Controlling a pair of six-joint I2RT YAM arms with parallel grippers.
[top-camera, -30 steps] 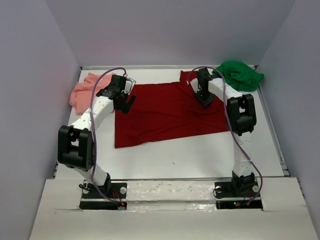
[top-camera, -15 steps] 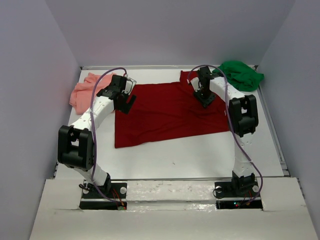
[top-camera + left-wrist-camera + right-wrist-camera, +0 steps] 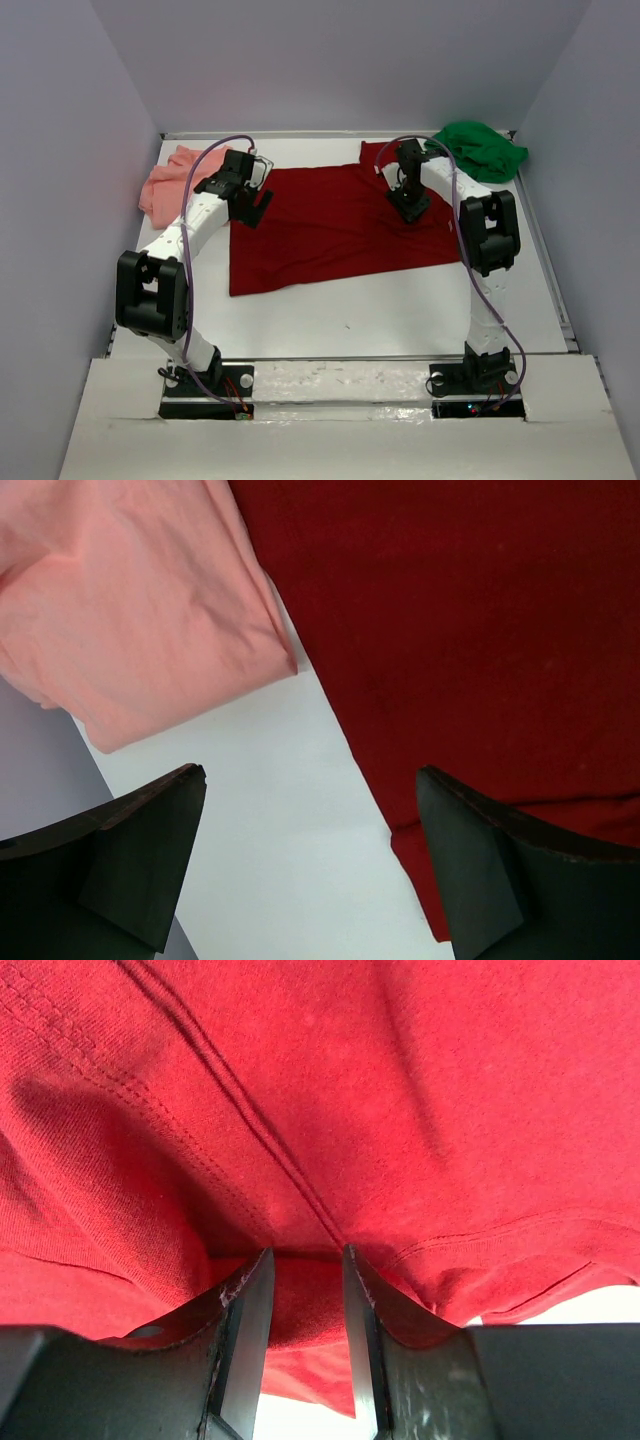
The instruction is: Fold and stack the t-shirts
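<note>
The right pincer (image 3: pixel 305 1258) pinches just a thin ridge of the dark red t-shirt (image 3: pixel 320 232), which may slip free in a pull; the left pincer (image 3: pixel 310 772) hangs spread.

Overhead camera faces down; wrist cameras closely share the red shirt (image 3: pixel 330 225).

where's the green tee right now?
Top view: the green t-shirt lies bunched in the far right corner of the table, right of the dark red t-shirt spread mid-table.
</note>
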